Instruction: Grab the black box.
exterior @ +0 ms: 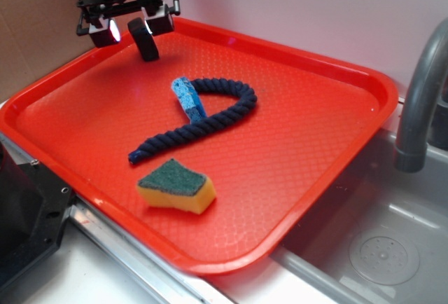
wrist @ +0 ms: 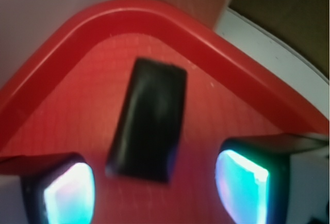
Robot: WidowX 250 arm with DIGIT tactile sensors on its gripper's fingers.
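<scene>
Currently hand (exterior: 131,29) spread wide, pads either side of black box (wrist: 148,121), not touching. Box sits in far corner of red tray (exterior: 315,171), apart from rope (exterior: 203,118) & sponge (exterior: 176,185). Looks rigid, light, smooth-ish; pinch across narrow width, mid-length.

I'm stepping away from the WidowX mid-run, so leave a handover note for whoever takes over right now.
Gripper: open, holding nothing, poised over the far left corner of the red tray.
Black box: on the tray near that corner, lying between the two fingers in the wrist view, not clamped.
Done: gripper lined up with the box.
Left: lower if needed, shut on the box, lift.
Rope and sponge sit mid-tray, clear of the grasp.
</scene>
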